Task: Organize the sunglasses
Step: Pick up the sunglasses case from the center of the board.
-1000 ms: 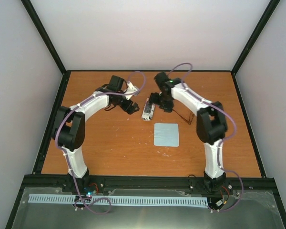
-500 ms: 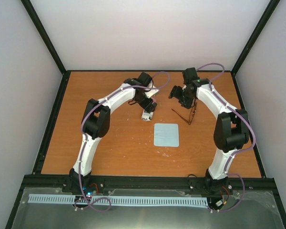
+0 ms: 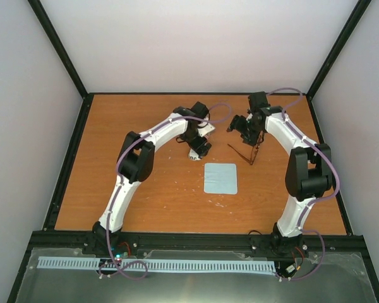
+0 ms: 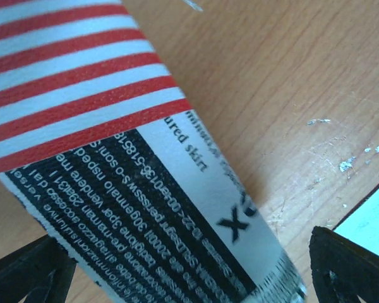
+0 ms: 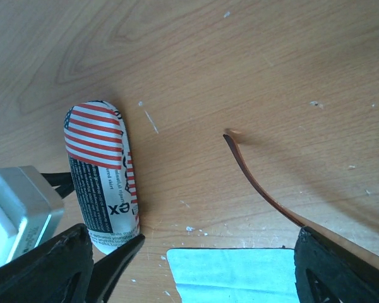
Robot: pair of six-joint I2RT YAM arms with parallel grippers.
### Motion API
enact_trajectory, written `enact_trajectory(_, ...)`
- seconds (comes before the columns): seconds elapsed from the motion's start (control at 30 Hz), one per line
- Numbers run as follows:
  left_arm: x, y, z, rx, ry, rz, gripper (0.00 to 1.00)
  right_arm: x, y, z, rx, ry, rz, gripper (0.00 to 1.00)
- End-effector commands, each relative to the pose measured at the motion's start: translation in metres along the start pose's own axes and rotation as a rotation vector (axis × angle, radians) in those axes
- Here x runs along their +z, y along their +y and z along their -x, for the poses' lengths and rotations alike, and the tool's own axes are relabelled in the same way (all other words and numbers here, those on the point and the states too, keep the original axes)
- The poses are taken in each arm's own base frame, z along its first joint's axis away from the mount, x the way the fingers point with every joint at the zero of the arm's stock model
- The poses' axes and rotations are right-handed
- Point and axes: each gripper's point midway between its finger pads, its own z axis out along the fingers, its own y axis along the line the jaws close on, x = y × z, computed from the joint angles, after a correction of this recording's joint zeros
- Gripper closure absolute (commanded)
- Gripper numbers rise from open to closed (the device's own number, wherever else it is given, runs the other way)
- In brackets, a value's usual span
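At mid-table, left gripper (image 4: pixel 186 252) spread wide, straddling flag-patterned case (image 4: pixel 114 126); contact unclear. Blue cloth (image 3: pixel 220 178) lies nearer. Farther right, right gripper (image 5: pixel 220 238) wide open, gripping nothing; sunglasses (image 3: pixel 250 159) on tabletop (image 3: pixel 145 189) just below it, temple arm (image 5: pixel 259 183) reaching toward one finger.

— Where's room to pass?
— Over the wood between the case (image 5: pixel 98 170) and the sunglasses (image 5: pixel 259 189), and along the table's (image 3: pixel 170 208) near strip.
— What blocks?
— The cloth (image 3: pixel 220 178) lies at that gap's near end. The left arm (image 3: pixel 158 129) and right arm (image 3: pixel 290 136) arch over the far half.
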Motion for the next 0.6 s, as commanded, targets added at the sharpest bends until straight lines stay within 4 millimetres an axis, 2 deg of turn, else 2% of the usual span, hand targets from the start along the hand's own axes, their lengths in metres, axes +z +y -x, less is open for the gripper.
enact_trajectory(0.0,0.003,-0.012,0.001,-0.002,0.019,-0.013,0.01,-0.004,0.001,-0.003,-0.013,-0.004,0.023,0.15)
enact_trajectory(0.2,0.019,-0.006,-0.016,-0.006,0.08,0.018,0.01,-0.002,-0.003,-0.007,-0.01,0.004,0.025,0.16)
enact_trajectory(0.23,0.019,-0.005,-0.018,-0.007,0.087,0.023,0.05,-0.002,-0.003,-0.008,-0.01,0.005,0.027,0.17)
enact_trajectory(0.43,0.012,0.001,-0.02,0.0,0.09,0.047,0.4,0.0,-0.005,-0.008,-0.02,0.006,0.026,0.23)
enact_trajectory(0.57,0.005,0.006,-0.019,-0.014,0.075,0.022,0.46,0.002,-0.002,-0.009,-0.048,0.005,0.051,0.26)
